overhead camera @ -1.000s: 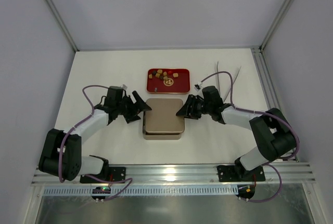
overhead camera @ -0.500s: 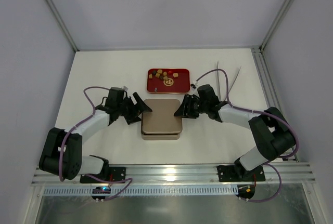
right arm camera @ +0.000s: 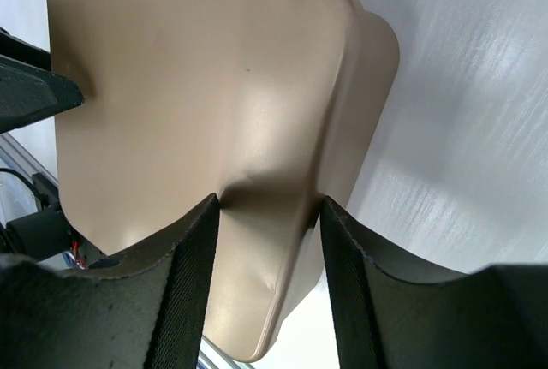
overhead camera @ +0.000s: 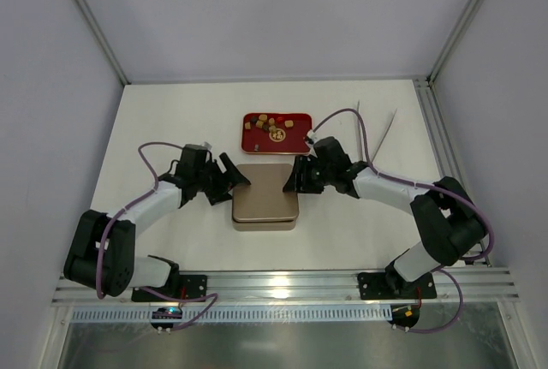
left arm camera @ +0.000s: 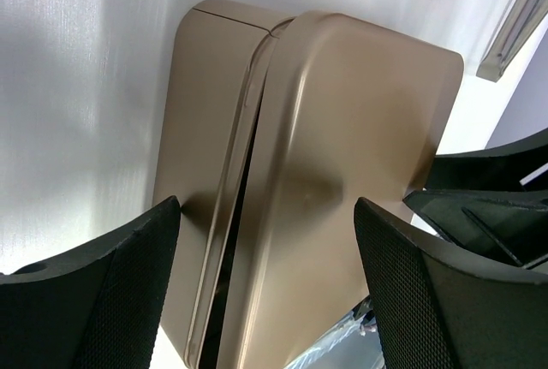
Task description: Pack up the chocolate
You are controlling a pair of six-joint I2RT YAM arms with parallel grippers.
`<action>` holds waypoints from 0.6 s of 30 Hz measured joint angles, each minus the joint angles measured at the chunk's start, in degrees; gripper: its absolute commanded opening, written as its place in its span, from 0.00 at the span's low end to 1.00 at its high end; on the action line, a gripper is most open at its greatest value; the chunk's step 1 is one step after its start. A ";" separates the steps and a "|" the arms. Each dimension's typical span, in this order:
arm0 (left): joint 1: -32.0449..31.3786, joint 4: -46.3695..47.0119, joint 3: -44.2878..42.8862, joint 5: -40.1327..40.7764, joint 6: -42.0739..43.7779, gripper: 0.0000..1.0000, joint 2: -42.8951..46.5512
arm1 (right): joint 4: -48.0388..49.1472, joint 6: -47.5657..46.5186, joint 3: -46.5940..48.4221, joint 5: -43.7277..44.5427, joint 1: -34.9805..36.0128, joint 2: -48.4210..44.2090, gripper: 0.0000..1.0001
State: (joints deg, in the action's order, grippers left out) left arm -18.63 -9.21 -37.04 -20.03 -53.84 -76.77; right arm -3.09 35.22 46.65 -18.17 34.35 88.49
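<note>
The chocolate pieces lie in the red tray at the far side of the white surface. The tan tin stands just in front of the tray, between the two arms. Its lid sits shifted and tilted on the base, with a dark gap along one side. The left gripper is at the tin's left edge, its jaws spread wide and pinching nothing. The right gripper is over the lid's right edge. Its jaws are about half spread, the fingertips are close on the lid's top face, and they pinch nothing.
</note>
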 measured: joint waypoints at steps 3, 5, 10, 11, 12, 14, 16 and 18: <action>-0.37 0.00 0.00 0.66 -0.13 0.79 0.00 | -1.62 -0.79 0.94 1.51 1.01 0.00 0.54; -0.50 -0.02 0.00 0.92 -0.22 0.78 0.00 | -2.67 -1.14 1.44 2.34 1.66 -0.09 0.54; -0.79 0.00 0.20 1.62 -0.90 0.76 0.00 | -5.35 -1.75 2.34 4.00 3.17 -0.59 0.57; -0.87 -0.02 0.24 1.70 -1.09 0.76 0.00 | -6.05 -1.97 2.56 4.35 3.48 -0.70 0.57; -0.92 0.00 0.31 1.84 -1.33 0.76 0.00 | -6.54 -2.10 2.67 4.68 3.78 -0.81 0.58; -1.14 0.00 0.42 2.05 -1.62 0.75 0.00 | -7.45 -2.29 2.97 5.20 4.28 -0.92 0.59; -1.27 -0.02 0.52 2.10 -1.84 0.75 0.02 | -8.59 -2.47 3.34 5.88 4.79 -1.14 0.59; -1.38 -0.02 0.55 2.16 -2.23 0.73 0.02 | -9.64 -2.78 3.76 6.49 5.33 -1.27 0.62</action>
State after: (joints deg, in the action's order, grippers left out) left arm -20.01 -9.23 -36.49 -17.87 -56.07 -76.75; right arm -12.73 32.45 50.41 -11.68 39.68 87.22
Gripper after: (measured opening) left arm 0.745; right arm 0.598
